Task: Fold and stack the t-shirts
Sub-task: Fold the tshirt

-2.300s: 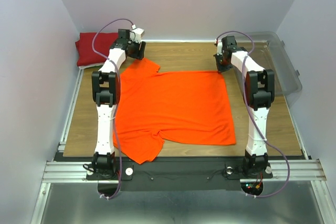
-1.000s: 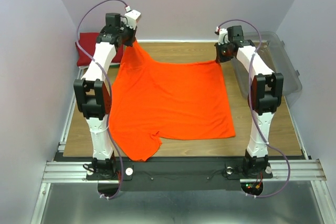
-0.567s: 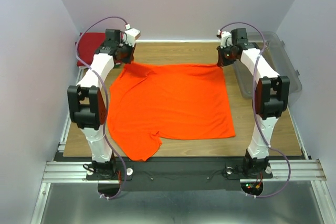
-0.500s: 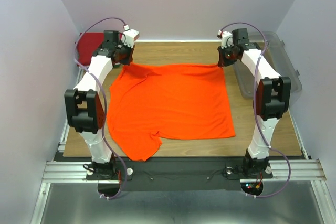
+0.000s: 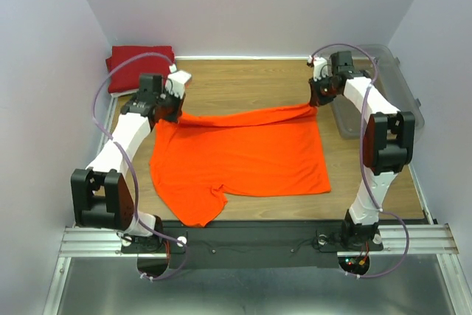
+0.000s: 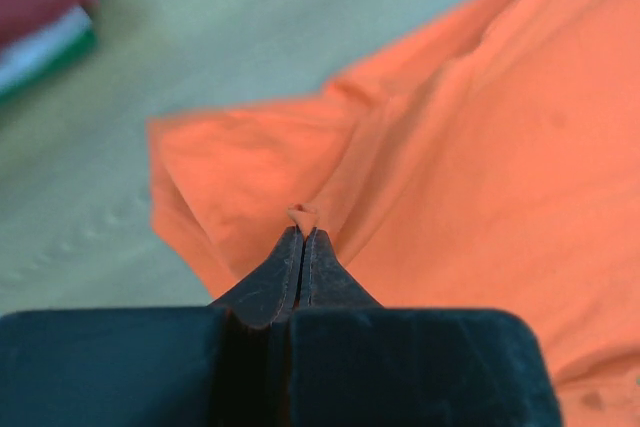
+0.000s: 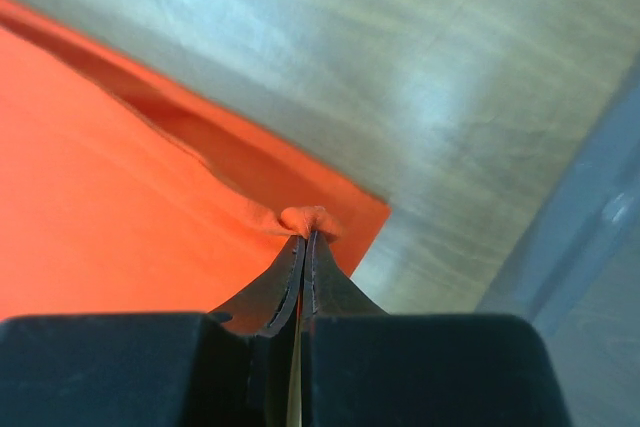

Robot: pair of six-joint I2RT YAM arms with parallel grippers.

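Matt bright orange cloth t-shirt [image 5: 243,149] on a smooth wood-grain tabletop [image 5: 243,82]; glossy clear plastic bin [image 5: 405,97] upper right

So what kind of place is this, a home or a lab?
Probably a robot lab cell: white walls enclose a wooden table on aluminium rails; left gripper and right gripper pinch an orange t-shirt.

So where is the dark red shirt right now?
In the top view the dark red shirt lies folded at the far left corner of the table, behind the left gripper and apart from the orange shirt.
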